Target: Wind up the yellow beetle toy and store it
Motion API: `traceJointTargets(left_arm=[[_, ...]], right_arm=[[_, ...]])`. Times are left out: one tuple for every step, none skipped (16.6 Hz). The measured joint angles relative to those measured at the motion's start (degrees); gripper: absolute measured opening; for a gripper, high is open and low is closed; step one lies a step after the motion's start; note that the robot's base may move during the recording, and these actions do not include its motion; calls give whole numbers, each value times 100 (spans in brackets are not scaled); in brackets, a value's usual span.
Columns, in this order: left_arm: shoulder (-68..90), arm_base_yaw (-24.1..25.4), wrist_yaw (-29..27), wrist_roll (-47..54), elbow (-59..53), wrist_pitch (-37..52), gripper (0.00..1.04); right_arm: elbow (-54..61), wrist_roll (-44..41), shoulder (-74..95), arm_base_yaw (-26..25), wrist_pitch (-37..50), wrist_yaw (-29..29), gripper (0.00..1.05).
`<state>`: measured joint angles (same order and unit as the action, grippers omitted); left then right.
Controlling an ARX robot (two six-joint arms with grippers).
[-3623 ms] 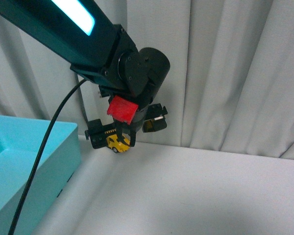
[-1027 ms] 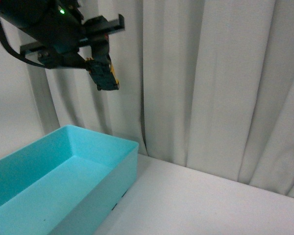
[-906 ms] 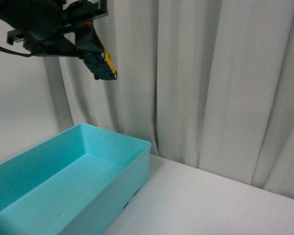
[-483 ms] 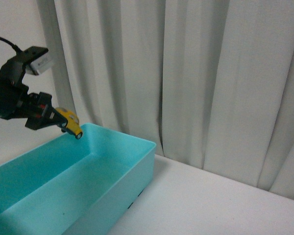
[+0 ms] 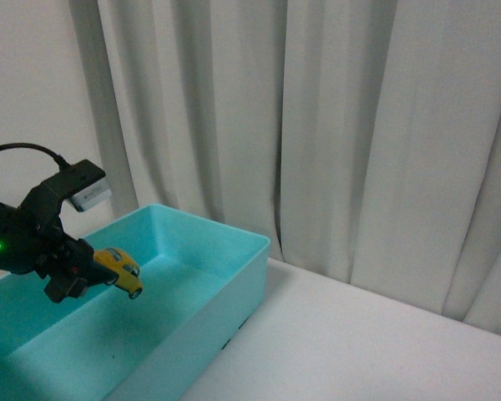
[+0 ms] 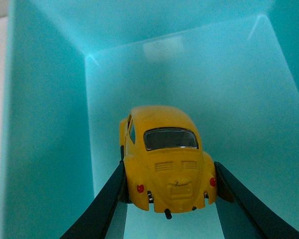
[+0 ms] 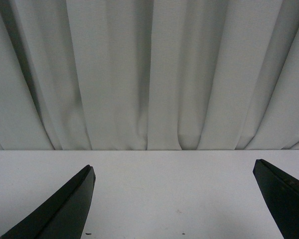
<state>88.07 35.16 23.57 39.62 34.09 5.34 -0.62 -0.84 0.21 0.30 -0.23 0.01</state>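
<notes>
- Whereas it had hung at rim height half a second before, the left claw (image 5: pixel 100 271) now sat lower inside the teal bin (image 5: pixel 234 242), clamped on the yellow beetle toy (image 5: pixel 119 270); release looked near.
- Bin walls stood close on either side, with open floor below.
- The right claw (image 7: pixel 173 167) gaped wide over the tabletop (image 7: pixel 169 184).

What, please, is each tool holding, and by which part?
The left tool grips the yellow beetle toy by its rear sides; the right tool holds nothing.
</notes>
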Motion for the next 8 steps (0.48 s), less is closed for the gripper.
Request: traceJointTargets(left_arm=[[48,-46,-13,72,-72,66,43],[90,-55,-9,92,-70,175,43],[201,-57,-9,94,17,210,50],[232,-42,-4,92,46,164,59],[232,-15,7,92,66,98,70],[229,15,52,94,96,35,81],[203,72,96,96,116,-33,91],[164,127,219,103,162,-144,100]], right_arm=[[0,0,0,0,0,0,98],[0,0,-2,0,0,0,98],[0,0,0,0,0,0,98],[0,0,0,0,2,0,98],[0,0,0,0,0,0,98],[0,0,-2,0,2,0,98],[0,0,-2,0,0,0,98],[0,0,-2,0,0,0,98]])
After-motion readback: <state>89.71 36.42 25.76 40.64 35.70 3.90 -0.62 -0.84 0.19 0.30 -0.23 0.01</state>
